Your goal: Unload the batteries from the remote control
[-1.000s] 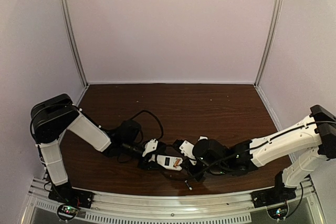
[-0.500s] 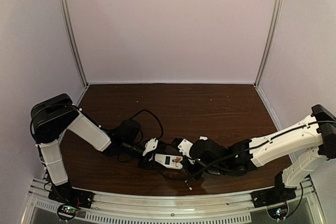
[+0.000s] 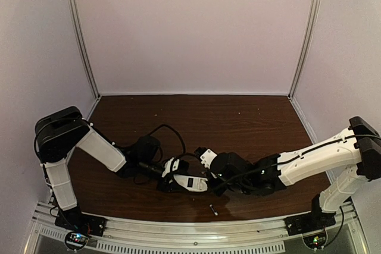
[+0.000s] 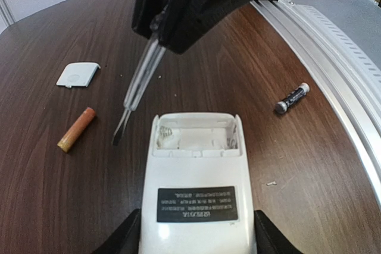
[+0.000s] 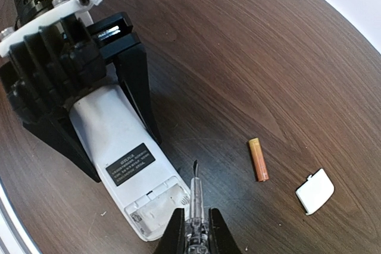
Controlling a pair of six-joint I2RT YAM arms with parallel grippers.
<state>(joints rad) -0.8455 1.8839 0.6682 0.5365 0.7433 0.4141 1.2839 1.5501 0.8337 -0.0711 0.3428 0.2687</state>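
The remote control (image 4: 196, 188) lies back side up, its battery compartment open and empty. My left gripper (image 4: 196, 233) is shut on its sides; it also shows in the right wrist view (image 5: 128, 153) and the top view (image 3: 190, 182). My right gripper (image 5: 194, 218) is shut on a clear-handled screwdriver (image 5: 195, 197), whose tip hangs just left of the compartment (image 4: 140, 81). The orange-red battery (image 4: 76, 129) lies on the table left of the remote, also in the right wrist view (image 5: 258, 159). The dark battery (image 4: 292, 98) lies to the right near the rail (image 3: 213, 210).
A small white square cover piece (image 4: 77, 75) lies on the table beyond the orange battery, also in the right wrist view (image 5: 315, 191). A metal rail (image 4: 333, 40) runs along the table's near edge. The right arm (image 3: 297, 165) stretches low across the table.
My right gripper has moved left with the screwdriver, off the remote's open end. The left gripper and remote have stayed in place.
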